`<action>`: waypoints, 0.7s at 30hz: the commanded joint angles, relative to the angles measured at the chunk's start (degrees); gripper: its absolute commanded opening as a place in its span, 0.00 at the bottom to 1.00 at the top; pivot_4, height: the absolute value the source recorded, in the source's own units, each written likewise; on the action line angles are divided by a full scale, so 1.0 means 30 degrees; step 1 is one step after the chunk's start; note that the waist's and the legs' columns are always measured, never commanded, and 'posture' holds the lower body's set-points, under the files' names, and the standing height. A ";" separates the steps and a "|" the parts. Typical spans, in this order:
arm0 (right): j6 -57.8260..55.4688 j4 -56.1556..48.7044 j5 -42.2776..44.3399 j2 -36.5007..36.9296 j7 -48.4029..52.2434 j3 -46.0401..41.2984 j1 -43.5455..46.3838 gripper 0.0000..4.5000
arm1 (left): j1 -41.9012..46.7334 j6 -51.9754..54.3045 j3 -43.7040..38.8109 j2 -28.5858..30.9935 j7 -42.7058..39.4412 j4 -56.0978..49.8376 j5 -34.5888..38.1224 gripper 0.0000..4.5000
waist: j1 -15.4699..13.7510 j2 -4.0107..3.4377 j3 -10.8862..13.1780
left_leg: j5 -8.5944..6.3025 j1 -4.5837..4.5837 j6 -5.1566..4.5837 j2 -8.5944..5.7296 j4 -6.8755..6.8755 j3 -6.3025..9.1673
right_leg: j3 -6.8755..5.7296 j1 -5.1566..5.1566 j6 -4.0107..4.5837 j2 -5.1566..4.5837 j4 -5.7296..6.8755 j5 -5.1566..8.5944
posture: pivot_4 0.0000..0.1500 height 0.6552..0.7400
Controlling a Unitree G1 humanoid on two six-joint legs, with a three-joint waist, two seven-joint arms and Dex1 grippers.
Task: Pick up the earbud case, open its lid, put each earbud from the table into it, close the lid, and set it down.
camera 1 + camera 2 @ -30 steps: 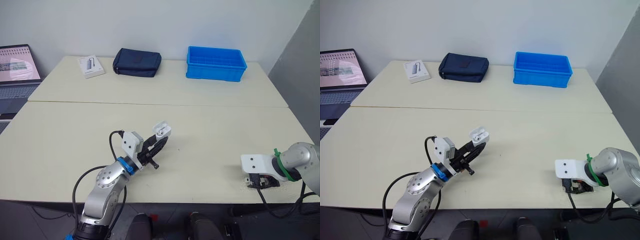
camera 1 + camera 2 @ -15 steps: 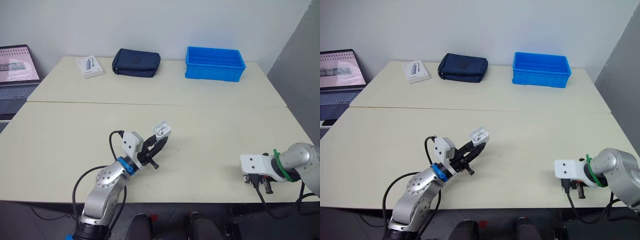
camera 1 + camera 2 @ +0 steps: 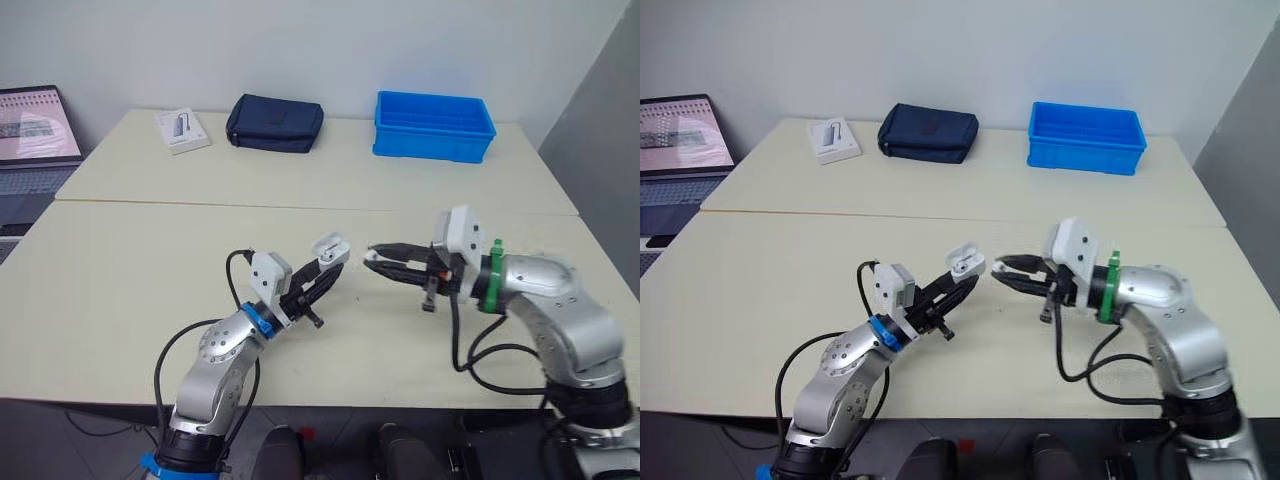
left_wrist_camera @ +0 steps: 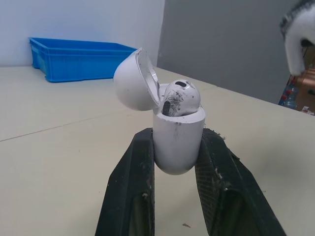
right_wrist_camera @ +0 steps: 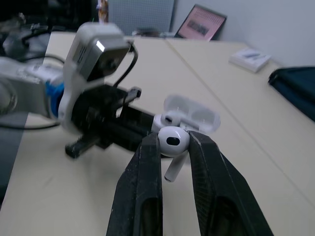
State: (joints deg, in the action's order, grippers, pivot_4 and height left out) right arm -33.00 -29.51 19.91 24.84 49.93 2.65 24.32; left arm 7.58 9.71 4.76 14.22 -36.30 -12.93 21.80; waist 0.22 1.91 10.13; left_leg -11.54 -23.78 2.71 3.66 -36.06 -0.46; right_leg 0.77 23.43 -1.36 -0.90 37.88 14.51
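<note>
The white earbud case (image 4: 178, 137) is held above the middle of the table by my left gripper (image 3: 327, 262), shut on its body. Its lid (image 4: 135, 81) stands open and one earbud (image 4: 179, 97) sits inside. Just to the case's right, my right gripper (image 3: 370, 255) is shut on a second white earbud (image 5: 173, 141), with its stem hanging down between the fingers. A small gap separates this earbud from the open case (image 5: 189, 114).
At the back of the table stand a blue bin (image 3: 433, 127), a navy pouch (image 3: 274, 124) and a white box (image 3: 182, 131). A laptop (image 3: 35, 125) sits on the far left. A seam runs across the table between the two halves.
My right arm has swung from the table's front right edge up and left to the case, now with an earbud in its fingers. The left gripper has raised the case a little.
</note>
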 commanded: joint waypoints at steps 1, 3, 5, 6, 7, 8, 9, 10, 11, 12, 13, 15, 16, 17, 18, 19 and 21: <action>0.2247 0.0239 -0.0830 -0.1723 -0.2113 0.0912 -0.0165 0.09 | 0.0356 -0.0327 0.0039 -0.0101 -0.0274 -0.0307 0.0213 0.16 | -0.0004 0.0000 0.0000 | 0.0000 0.0000 0.0000 -0.0004 0.0000 -0.0009 | 0.0008 0.0001 0.0000 -0.0006 -0.0001 0.0000 | 1.00 1.00; 0.3231 0.0943 -0.1453 -0.2383 -0.2623 0.1563 -0.0185 0.09 | 0.0377 -0.0275 0.0034 -0.0085 -0.0362 -0.0380 0.0231 0.16 | 0.0008 -0.0002 0.0000 | 0.0000 0.0001 0.0000 -0.0002 -0.0003 -0.0015 | 0.0012 0.0002 0.0000 -0.0006 0.0002 -0.0002 | 1.00 1.00; 0.4208 0.1543 -0.1921 -0.2664 -0.2840 0.1958 -0.0289 0.09 | 0.0376 -0.0204 0.0016 -0.0056 -0.0419 -0.0490 0.0279 0.16 | 0.0005 -0.0002 0.0000 | 0.0001 0.0004 -0.0001 0.0000 -0.0004 -0.0010 | 0.0006 0.0003 0.0002 -0.0006 0.0010 -0.0003 | 1.00 1.00; 0.4642 0.1845 -0.2066 -0.2782 -0.3002 0.2040 -0.0334 0.09 | 0.0382 -0.0177 0.0006 -0.0042 -0.0444 -0.0524 0.0305 0.16 | 0.0002 -0.0002 -0.0001 | 0.0001 0.0005 -0.0001 -0.0001 -0.0004 -0.0012 | 0.0008 0.0003 0.0004 -0.0006 0.0013 -0.0003 | 1.00 1.00; 0.5041 0.2158 -0.2223 -0.2870 -0.3151 0.2112 -0.0361 0.09 | 0.0390 -0.0166 -0.0001 -0.0032 -0.0465 -0.0538 0.0322 0.16 | 0.0003 -0.0002 -0.0001 | 0.0001 0.0004 -0.0002 -0.0001 -0.0004 -0.0008 | 0.0006 0.0003 0.0004 -0.0005 0.0014 -0.0002 | 1.00 1.00; 0.5464 0.2491 -0.2398 -0.2896 -0.3233 0.2222 -0.0385 0.09 | 0.0395 -0.0171 -0.0004 -0.0024 -0.0484 -0.0530 0.0330 0.16 | 0.0004 -0.0003 -0.0001 | 0.0001 0.0005 -0.0002 0.0000 -0.0004 -0.0010 | 0.0008 0.0003 0.0004 -0.0005 0.0014 -0.0002 | 1.00 1.00; 0.5836 0.2761 -0.2538 -0.2891 -0.3278 0.2323 -0.0400 0.09 | 0.0397 -0.0183 -0.0001 -0.0020 -0.0500 -0.0515 0.0332 0.16 | 0.0005 -0.0003 -0.0001 | 0.0001 0.0005 -0.0002 0.0000 -0.0003 -0.0012 | 0.0009 0.0004 0.0004 -0.0005 0.0014 -0.0002 | 1.00 1.00; 0.6241 0.3119 -0.2715 -0.2940 -0.3383 0.2385 -0.0401 0.09 | 0.0395 -0.0195 0.0013 -0.0021 -0.0514 -0.0504 0.0328 0.16 | 0.0007 -0.0003 -0.0001 | 0.0001 0.0005 -0.0002 0.0001 -0.0001 -0.0010 | 0.0009 0.0004 0.0005 -0.0005 0.0014 -0.0002 | 1.00 1.00; 0.6641 0.3462 -0.2877 -0.2999 -0.3507 0.2406 -0.0386 0.09 | 0.0392 -0.0205 0.0029 -0.0024 -0.0525 -0.0505 0.0326 0.16 | 0.0010 -0.0003 -0.0001 | 0.0001 0.0006 -0.0002 0.0001 -0.0001 -0.0010 | 0.0008 0.0004 0.0005 -0.0003 0.0014 -0.0002 | 1.00 1.00; 0.6905 0.3752 -0.2963 -0.3040 -0.3604 0.2421 -0.0362 0.09 | 0.0390 -0.0208 0.0041 -0.0026 -0.0535 -0.0518 0.0330 0.16 | 0.0010 -0.0003 -0.0001 | 0.0001 0.0006 -0.0002 0.0003 0.0001 -0.0009 | 0.0006 0.0006 0.0005 -0.0001 0.0015 -0.0002 | 1.00 1.00; 0.7156 0.4017 -0.3029 -0.3046 -0.3656 0.2452 -0.0341 0.09 | 0.0394 -0.0200 0.0051 -0.0025 -0.0541 -0.0538 0.0336 0.16 | 0.0010 -0.0003 -0.0001 | 0.0001 0.0006 -0.0002 0.0006 0.0002 -0.0008 | 0.0006 0.0007 0.0005 0.0002 0.0017 -0.0002 | 1.00 1.00; 0.7464 0.4362 -0.3073 -0.3046 -0.3658 0.2521 -0.0343 0.09 | 0.0393 -0.0195 0.0053 -0.0013 -0.0572 -0.0551 0.0351 0.16 | 0.0010 -0.0003 -0.0001 | 0.0001 0.0005 -0.0002 0.0005 0.0002 -0.0008 | 0.0007 0.0007 0.0006 0.0003 0.0019 -0.0002 | 1.00 1.00; 0.7591 0.4478 -0.3100 -0.3054 -0.3645 0.2554 -0.0355 0.09 | 0.0390 -0.0196 0.0053 -0.0003 -0.0595 -0.0550 0.0350 0.16 | 0.0011 -0.0003 -0.0001 | 0.0001 0.0005 -0.0002 0.0005 0.0001 -0.0009 | 0.0009 0.0007 0.0006 0.0003 0.0018 -0.0002 | 1.00 1.00; 0.7664 0.4565 -0.3124 -0.3070 -0.3632 0.2588 -0.0364 0.09 | 0.0389 -0.0200 0.0046 0.0004 -0.0625 -0.0536 0.0348 0.16 | 0.0010 -0.0003 -0.0001 | 0.0001 0.0006 -0.0002 0.0005 0.0001 -0.0012 | 0.0012 0.0007 0.0006 0.0003 0.0019 -0.0002 | 1.00 1.00; 0.7727 0.4632 -0.3149 -0.3070 -0.3601 0.2630 -0.0378 0.09 | 0.0392 -0.0197 0.0041 0.0011 -0.0652 -0.0531 0.0344 0.16 | 0.0010 -0.0003 -0.0001 | 0.0001 0.0006 -0.0002 0.0005 0.0000 -0.0013 | 0.0013 0.0008 0.0005 0.0003 0.0018 -0.0002 | 1.00 1.00; 0.7799 0.4702 -0.3191 -0.3063 -0.3577 0.2682 -0.0384 0.09 | 0.0404 -0.0199 0.0030 0.0014 -0.0681 -0.0515 0.0341 0.16 | 0.0010 -0.0003 -0.0001 | 0.0001 0.0006 -0.0002 0.0005 0.0000 -0.0013 | 0.0012 0.0008 0.0006 0.0002 0.0018 -0.0002 | 1.00 1.00; 0.7939 0.4828 -0.3342 -0.2999 -0.3564 0.2804 -0.0406 0.09 | 0.0428 -0.0194 0.0000 0.0020 -0.0718 -0.0508 0.0341 0.16 | 0.0009 -0.0004 -0.0001 | 0.0001 0.0006 -0.0002 0.0006 0.0001 -0.0009 | 0.0008 0.0009 0.0006 0.0003 0.0019 -0.0002 | 1.00 1.00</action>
State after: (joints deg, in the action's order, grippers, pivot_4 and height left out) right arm -10.58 -14.02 10.14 15.71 39.44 10.92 23.09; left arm 7.99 9.73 4.78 14.28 -38.15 -12.74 22.19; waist 0.25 1.90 10.13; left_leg -11.53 -23.77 2.70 3.68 -36.06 -0.49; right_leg 0.79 23.46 -1.35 -0.90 37.94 14.50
